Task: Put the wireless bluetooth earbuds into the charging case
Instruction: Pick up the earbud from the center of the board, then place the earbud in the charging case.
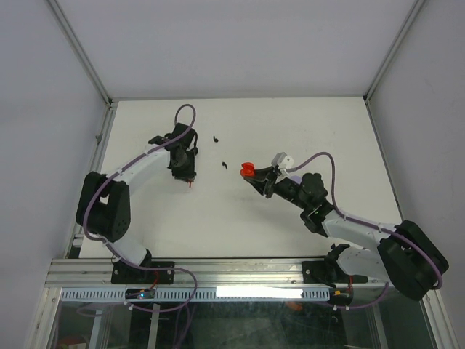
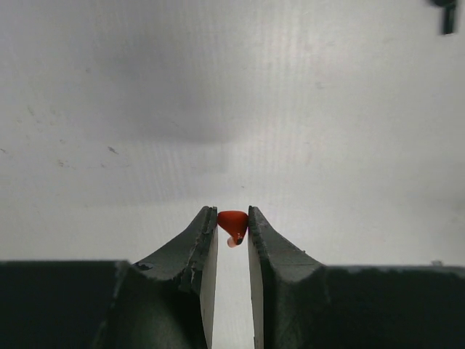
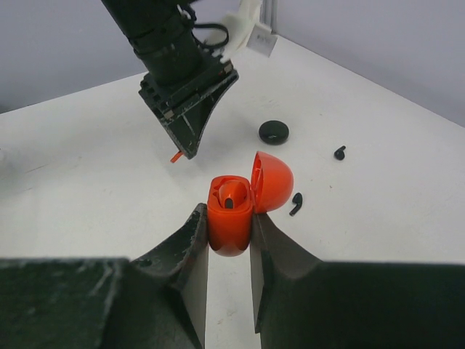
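Observation:
My left gripper (image 2: 232, 227) is shut on a red earbud (image 2: 233, 225), pinched at the fingertips just above the white table. From above, that gripper (image 1: 188, 177) points down at the table's left centre, with the bud's red stem (image 1: 191, 185) showing below it. My right gripper (image 3: 229, 231) is shut on the body of a red charging case (image 3: 229, 218). The case's lid (image 3: 273, 182) is hinged open to the right, and one red earbud (image 3: 231, 195) sits inside. The overhead view shows the case (image 1: 246, 171) held near the table's middle. Left gripper (image 3: 190, 145) hangs beyond the case.
Two black earbuds (image 1: 216, 138) (image 1: 224, 164) lie loose on the table between the arms. The right wrist view shows them to the right of the case (image 3: 296, 203) (image 3: 339, 152). A closed round black case (image 3: 274, 131) rests behind it. The table is walled by white panels.

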### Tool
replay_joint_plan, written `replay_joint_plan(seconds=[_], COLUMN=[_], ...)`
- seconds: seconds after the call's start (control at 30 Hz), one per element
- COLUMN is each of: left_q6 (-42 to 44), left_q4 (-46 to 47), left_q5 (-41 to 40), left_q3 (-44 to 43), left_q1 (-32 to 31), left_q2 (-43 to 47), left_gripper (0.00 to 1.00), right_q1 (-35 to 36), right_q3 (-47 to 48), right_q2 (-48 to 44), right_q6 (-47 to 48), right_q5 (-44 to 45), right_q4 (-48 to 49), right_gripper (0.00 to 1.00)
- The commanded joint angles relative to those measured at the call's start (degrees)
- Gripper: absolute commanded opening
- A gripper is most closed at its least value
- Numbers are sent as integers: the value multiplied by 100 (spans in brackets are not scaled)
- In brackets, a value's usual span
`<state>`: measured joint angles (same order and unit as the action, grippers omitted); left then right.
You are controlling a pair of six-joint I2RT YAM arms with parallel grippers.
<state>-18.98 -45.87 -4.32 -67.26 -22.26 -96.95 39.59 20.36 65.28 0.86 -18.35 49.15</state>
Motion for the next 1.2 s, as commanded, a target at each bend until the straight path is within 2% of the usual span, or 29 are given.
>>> replay_joint_plan(seconds=[0.0,0.2,0.33,0.63,0.87,1.17], left_q6=[-507,-952,-1266,-1562,-1720,-1847], left_q4=[540,914,1498,2671,3125,3328], left_q5=[164,-29,-51,-38,197,375], left_q3=[-307,-401,-223,306,316,157], left_q1=[-240,-871,-1259,-1562,-1832,-2331], left_q2=[842,1447,2014,2966,3101,2826], left_gripper=[21,21,21,21,22,21], right_q1=[20,23,22,31,40,41], right_q3=[282,335,364,462,526,533], right_q2=[190,355,462,477,480,470], right_q6=[63,72,44,-16,1,79], right_q5=[-221,-277,-346,-355,-371,-402], right_q4=[804,1233,1593,1752,1825,1844], right_gripper=[0,0,0,0,0,0])
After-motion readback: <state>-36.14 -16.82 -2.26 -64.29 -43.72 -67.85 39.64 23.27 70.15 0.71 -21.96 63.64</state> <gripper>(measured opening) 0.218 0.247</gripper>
